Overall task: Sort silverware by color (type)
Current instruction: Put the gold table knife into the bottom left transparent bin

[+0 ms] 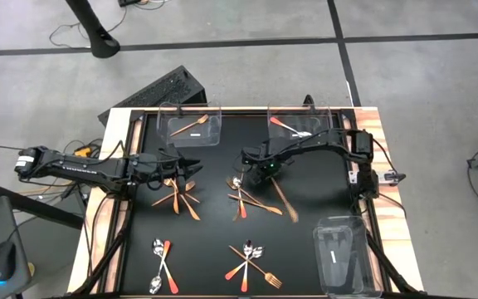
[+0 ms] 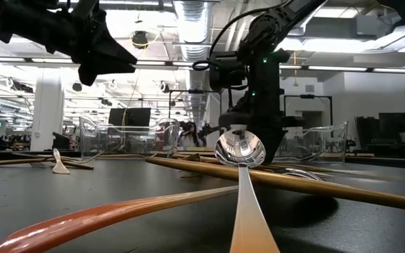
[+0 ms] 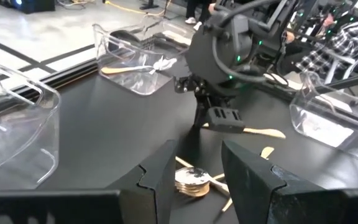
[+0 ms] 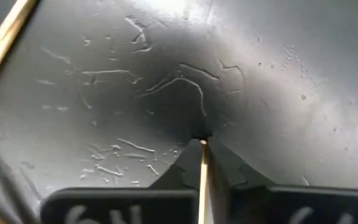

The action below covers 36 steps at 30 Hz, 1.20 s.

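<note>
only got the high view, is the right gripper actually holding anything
observer: yes, the right gripper is shut on a thin gold stick.
operator: and the left one, open or shut
observer: open, the left gripper hangs with its fingers apart over a shiny utensil.
operator: anyone close by
observer: a person in a plaid shirt sits beyond the table.

Grey concrete floor [image 1: 438,91], bright ceiling lights [image 2: 192,10]
</note>
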### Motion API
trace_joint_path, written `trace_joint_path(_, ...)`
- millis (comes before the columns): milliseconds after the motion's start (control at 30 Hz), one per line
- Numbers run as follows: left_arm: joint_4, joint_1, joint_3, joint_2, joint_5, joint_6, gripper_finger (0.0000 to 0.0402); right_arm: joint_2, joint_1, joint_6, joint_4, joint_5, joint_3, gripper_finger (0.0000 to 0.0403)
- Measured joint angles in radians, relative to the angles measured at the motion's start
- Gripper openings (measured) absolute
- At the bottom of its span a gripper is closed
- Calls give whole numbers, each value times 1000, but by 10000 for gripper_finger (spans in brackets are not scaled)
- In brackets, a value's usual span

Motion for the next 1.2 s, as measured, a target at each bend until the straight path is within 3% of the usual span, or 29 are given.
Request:
trace_joint_path(200,-15,0,0,0,-4,1,118,-1,5,-19,-1,-5,2,6)
trace_joint_path(367,-15,0,0,0,-5,7,118,-7,22,-33,-102,-14,56,4)
trace_joint_path(867,-14,0,0,0,-5,29,118,-157,121,-38,-334,80,339,4)
trace_joint_path(1200,-15,0,0,0,-14,38,118,-274,182,43,-462,103,391,4)
